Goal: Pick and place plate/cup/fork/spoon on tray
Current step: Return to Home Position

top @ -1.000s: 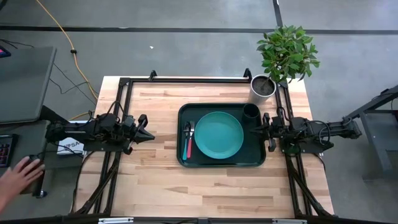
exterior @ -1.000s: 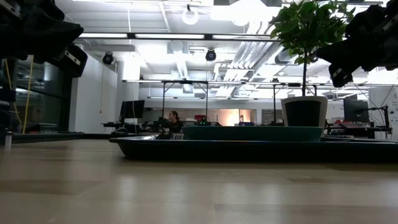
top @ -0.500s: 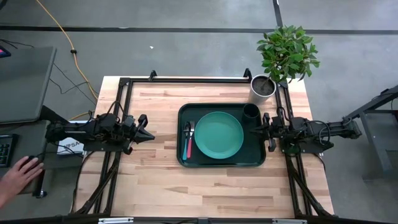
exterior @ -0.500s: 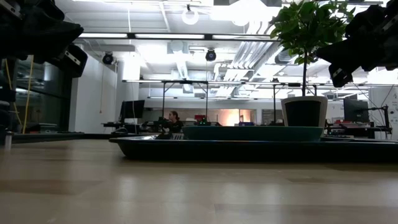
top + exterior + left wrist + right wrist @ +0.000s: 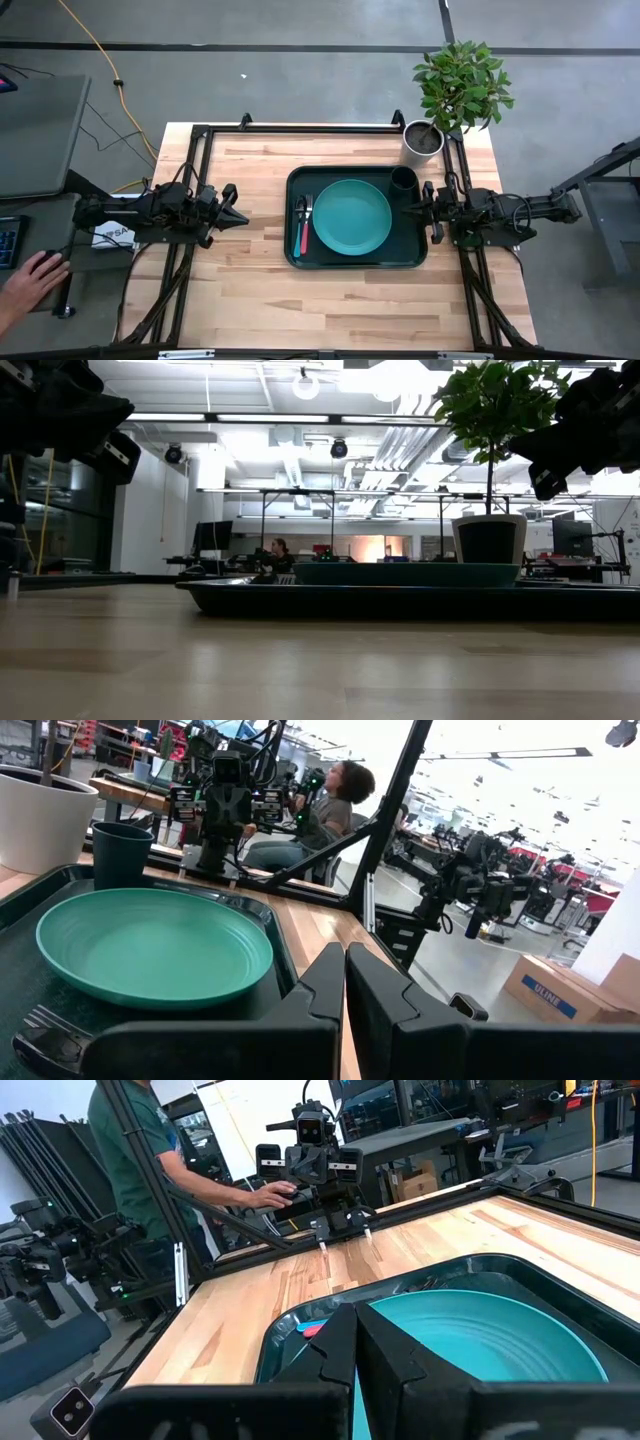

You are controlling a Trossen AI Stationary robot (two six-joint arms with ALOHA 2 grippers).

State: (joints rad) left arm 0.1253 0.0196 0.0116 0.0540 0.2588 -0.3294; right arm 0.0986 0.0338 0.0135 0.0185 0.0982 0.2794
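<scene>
The dark green tray (image 5: 300, 255) lies near the middle of the table. On it rest the teal plate (image 5: 351, 217), the black cup (image 5: 404, 180) at its far right corner, and the pink-handled fork (image 5: 304, 236) and the spoon (image 5: 298, 215) side by side along its left edge. My left gripper (image 5: 240, 217) is shut and empty above the table's left edge, pointing at the tray. My right gripper (image 5: 410, 209) is shut and empty over the tray's right rim. The plate (image 5: 150, 945) and cup (image 5: 120, 855) show in the left wrist view.
A white pot with a green plant (image 5: 424, 141) stands at the table's far right corner, just behind the tray. A person's hand (image 5: 25, 285) rests on a device left of the table. Bare wood lies left of and in front of the tray.
</scene>
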